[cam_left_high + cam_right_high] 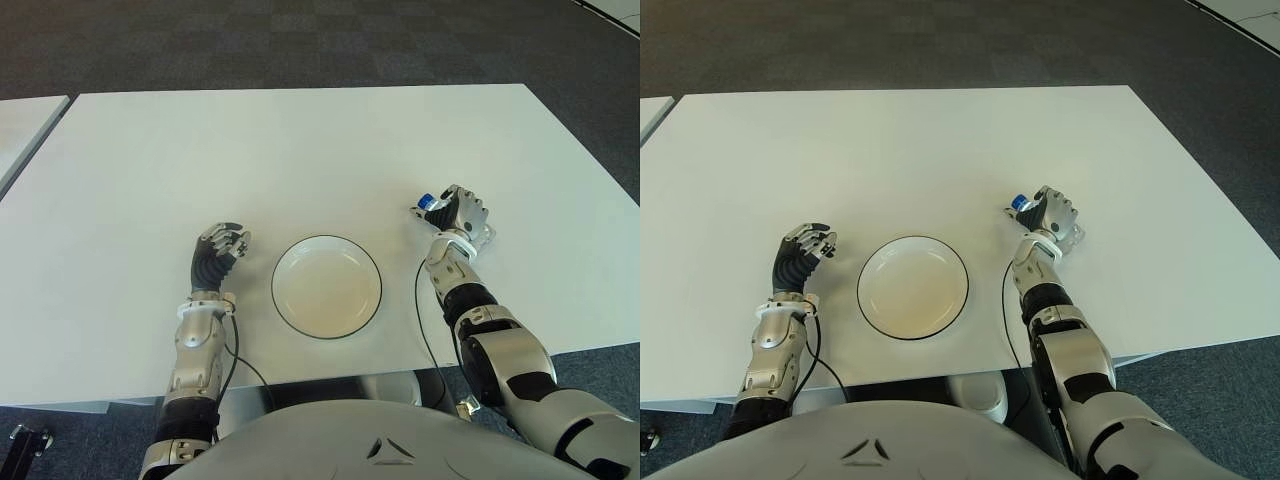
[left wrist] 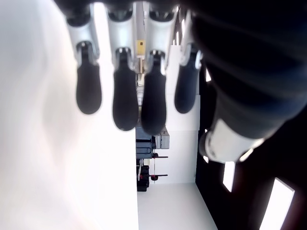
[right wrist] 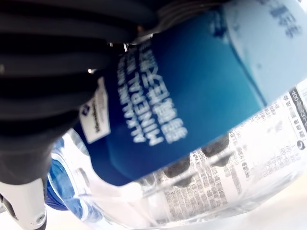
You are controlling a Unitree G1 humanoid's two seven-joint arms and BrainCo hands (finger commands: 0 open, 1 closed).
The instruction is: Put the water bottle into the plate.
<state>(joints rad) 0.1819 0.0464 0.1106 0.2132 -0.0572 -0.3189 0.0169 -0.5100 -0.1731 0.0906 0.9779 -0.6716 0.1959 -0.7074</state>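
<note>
A clear water bottle [image 3: 192, 120] with a blue label and blue cap [image 1: 425, 200] is clasped in my right hand [image 1: 458, 214], right of the plate and apart from it. Its cap points toward the plate side. The fingers [image 3: 53, 62] wrap the label tightly. The white plate [image 1: 290, 320] with a dark rim lies on the white table [image 1: 300, 160] in front of me, with nothing in it. My left hand [image 1: 220, 245] shows left of the plate, fingers [image 2: 124, 100] loosely extended and holding nothing.
A second white table edge [image 1: 25, 120] shows at the far left. Dark carpet [image 1: 300, 40] lies beyond the table. The table's right edge [image 1: 600, 170] runs well away from my right hand.
</note>
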